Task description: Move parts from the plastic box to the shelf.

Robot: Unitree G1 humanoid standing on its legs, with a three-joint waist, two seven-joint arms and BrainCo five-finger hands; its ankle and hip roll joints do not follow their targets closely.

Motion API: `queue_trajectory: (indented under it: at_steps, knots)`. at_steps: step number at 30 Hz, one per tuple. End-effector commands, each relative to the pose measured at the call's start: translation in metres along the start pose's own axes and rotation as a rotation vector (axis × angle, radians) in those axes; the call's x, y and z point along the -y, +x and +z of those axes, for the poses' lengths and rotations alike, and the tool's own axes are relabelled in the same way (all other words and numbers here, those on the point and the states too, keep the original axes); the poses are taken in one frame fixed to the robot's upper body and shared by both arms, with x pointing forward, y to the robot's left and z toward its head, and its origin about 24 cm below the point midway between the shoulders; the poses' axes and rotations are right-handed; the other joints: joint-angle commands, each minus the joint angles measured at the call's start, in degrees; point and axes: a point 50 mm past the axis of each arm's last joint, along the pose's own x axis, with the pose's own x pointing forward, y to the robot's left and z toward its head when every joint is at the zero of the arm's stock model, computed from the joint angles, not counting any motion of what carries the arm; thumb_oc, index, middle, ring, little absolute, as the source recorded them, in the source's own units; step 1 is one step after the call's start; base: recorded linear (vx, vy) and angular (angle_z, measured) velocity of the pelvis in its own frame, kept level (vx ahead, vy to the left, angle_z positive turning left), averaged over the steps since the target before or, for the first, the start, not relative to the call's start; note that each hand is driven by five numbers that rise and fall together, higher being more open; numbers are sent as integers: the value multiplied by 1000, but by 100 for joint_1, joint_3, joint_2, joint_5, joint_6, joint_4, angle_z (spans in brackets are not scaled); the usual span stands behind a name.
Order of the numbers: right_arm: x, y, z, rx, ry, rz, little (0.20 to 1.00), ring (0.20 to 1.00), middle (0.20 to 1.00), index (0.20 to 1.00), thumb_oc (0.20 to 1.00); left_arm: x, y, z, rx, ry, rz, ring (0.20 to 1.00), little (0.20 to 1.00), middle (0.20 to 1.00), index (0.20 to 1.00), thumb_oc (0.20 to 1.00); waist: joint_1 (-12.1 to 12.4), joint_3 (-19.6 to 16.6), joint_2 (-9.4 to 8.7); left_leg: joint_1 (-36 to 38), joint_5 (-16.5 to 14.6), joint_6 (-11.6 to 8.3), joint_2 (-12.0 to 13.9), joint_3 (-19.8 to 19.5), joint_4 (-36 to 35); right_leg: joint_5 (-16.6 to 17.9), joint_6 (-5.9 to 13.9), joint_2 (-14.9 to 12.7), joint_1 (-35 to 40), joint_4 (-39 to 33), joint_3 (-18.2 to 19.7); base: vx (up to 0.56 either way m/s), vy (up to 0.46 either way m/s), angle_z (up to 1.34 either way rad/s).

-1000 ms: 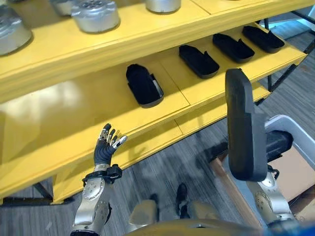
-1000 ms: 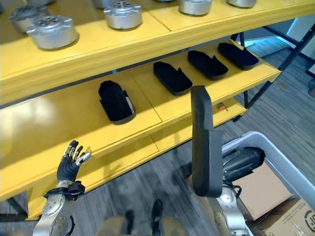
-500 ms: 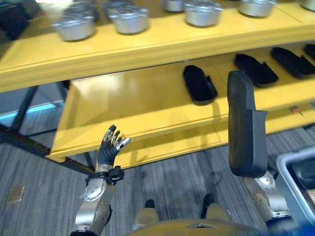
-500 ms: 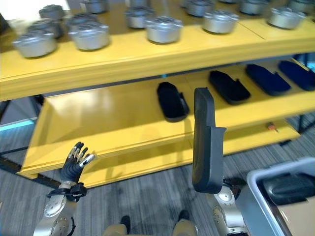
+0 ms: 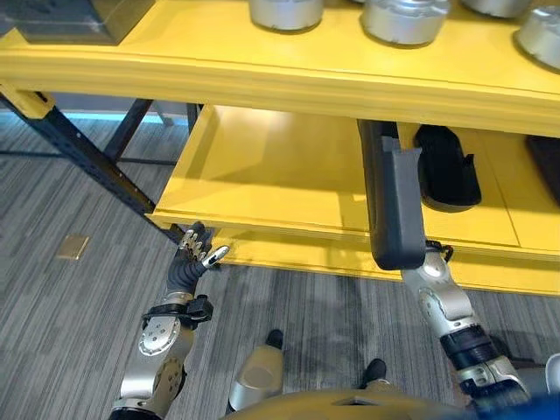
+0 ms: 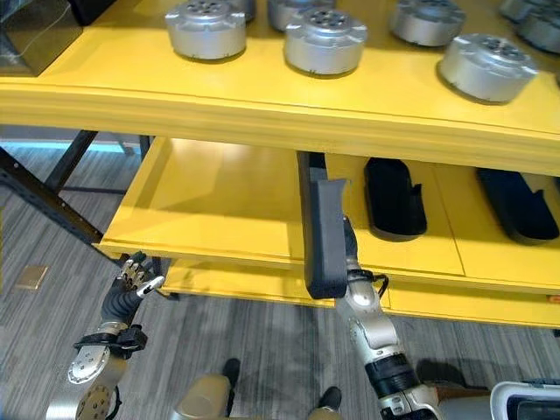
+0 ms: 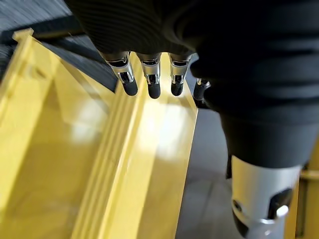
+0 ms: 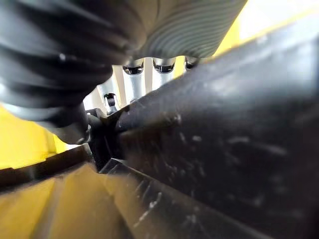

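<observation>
A yellow shelf (image 6: 219, 197) spans the frame's upper half, silver round parts (image 6: 323, 39) along its top tier; at centre the right hand (image 8: 134, 82) clamps its fingers round a long black part (image 6: 321, 229), upright before the lower tier; lower left, the left hand (image 6: 127, 293) hangs with fingers relaxed, apart.

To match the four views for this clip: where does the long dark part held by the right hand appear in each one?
Left eye view: the long dark part stands right of centre, before the lower shelf board.
Right eye view: the part stands near centre.
Left wrist view: I cannot find it.
Right wrist view: the part lies very close beside the right hand.
Shared landmark: the yellow lower shelf board.
</observation>
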Motion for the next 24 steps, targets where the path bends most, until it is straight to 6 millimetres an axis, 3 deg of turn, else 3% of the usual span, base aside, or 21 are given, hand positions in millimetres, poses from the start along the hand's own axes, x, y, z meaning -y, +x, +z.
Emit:
queue_trajectory:
  at_steps: [1, 7, 8, 16, 21, 22, 24]
  knots:
    - [-6, 23, 46, 172, -10, 18, 200, 200, 200, 200, 200, 3, 4, 31, 124, 9, -40, 1000, 1000, 1000, 1000, 1000, 99, 111, 26, -398, 361, -136, 222, 100, -223, -459, 71, -47, 573, 263, -250, 7, -24, 25]
    - [-7, 43, 70, 227, -83, -10, 200, 200, 200, 200, 200, 6, 6, 36, 143, 3, -49, 1000, 1000, 1000, 1000, 1000, 299, 268, 10, -452, 254, -157, 243, 20, -203, -583, 91, -17, 512, 380, -275, 18, -32, 10]
    - [-5, 52, 87, 270, -131, -32, 200, 200, 200, 200, 200, 7, 7, 38, 150, 8, -59, 1000, 1000, 1000, 1000, 1000, 333, 334, 23, -504, 261, -151, 243, -3, -178, -612, 79, -26, 448, 446, -287, -27, 10, 9]
    - [-2, 85, 156, 424, -272, -142, 200, 200, 200, 200, 200, 18, 11, 47, 186, -6, -112, 1000, 1000, 1000, 1000, 1000, 353, 677, 179, -735, 209, -111, 205, -21, 83, -761, 7, -84, 137, 825, -187, -53, 26, 0]
    - [4, 96, 200, 510, -343, -243, 200, 200, 200, 200, 200, 25, 13, 51, 205, -12, -149, 1000, 1000, 1000, 1000, 1000, 297, 937, 353, -964, 163, -100, 167, 20, 332, -853, -38, -158, -184, 1142, -48, -94, 52, -1]
    - [10, 100, 220, 536, -354, -311, 200, 200, 200, 200, 200, 30, 13, 53, 213, -21, -169, 1000, 1000, 1000, 1000, 1000, 246, 1091, 456, -1148, 124, -90, 163, 65, 535, -898, -61, -215, -417, 1364, 64, -127, 73, -4]
    - [12, 101, 226, 543, -349, -333, 200, 200, 200, 200, 200, 33, 13, 54, 217, -26, -179, 1000, 1000, 1000, 1000, 1000, 238, 1147, 492, -1218, 98, -83, 159, 83, 615, -928, -74, -230, -512, 1463, 119, -98, 52, -6]
